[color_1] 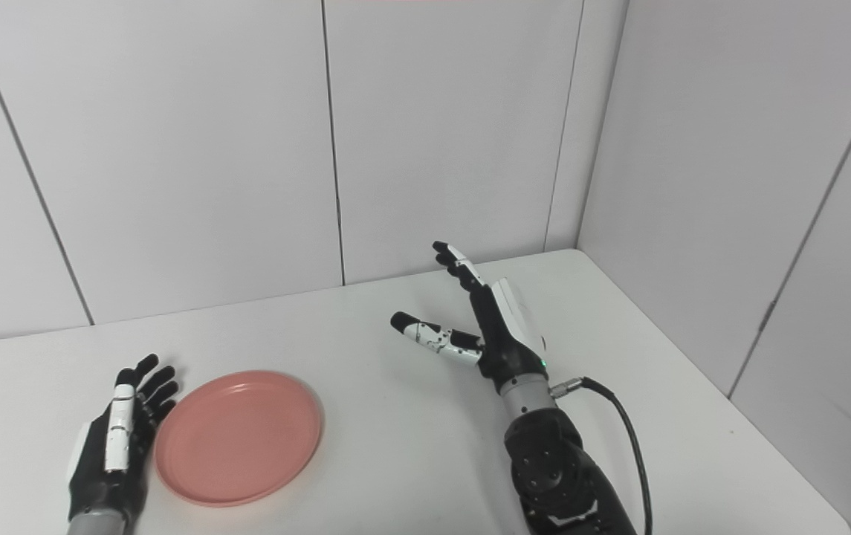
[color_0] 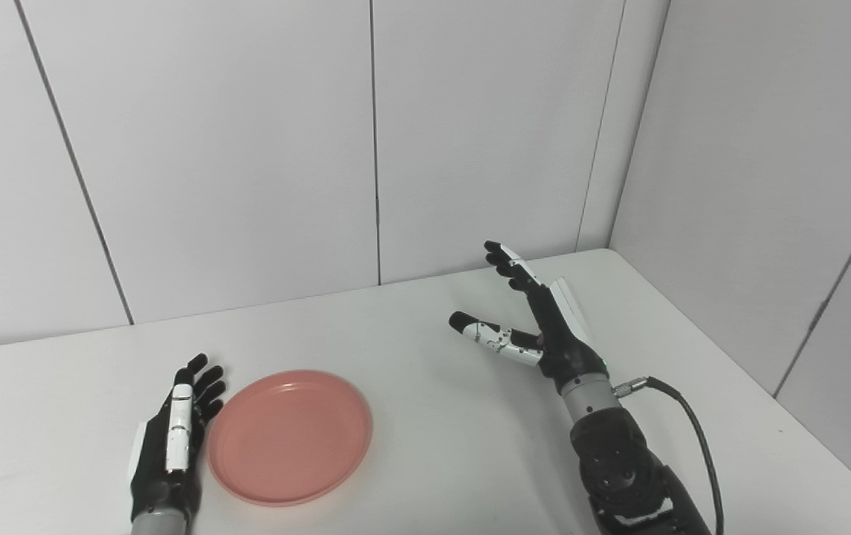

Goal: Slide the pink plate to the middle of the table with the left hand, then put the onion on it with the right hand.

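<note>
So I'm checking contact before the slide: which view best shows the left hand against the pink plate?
The left eye view: the left hand and pink plate sit further inside the picture. The right eye view shows both too, nearer its left edge; neither settles whether they touch.

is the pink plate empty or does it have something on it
Empty. The pink plate lies flat on the table with only its bare pink surface showing; no onion appears in either view.

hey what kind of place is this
Probably a robot test cell: a bare white table cornered by plain panel walls, holding only a pink plate.
</note>
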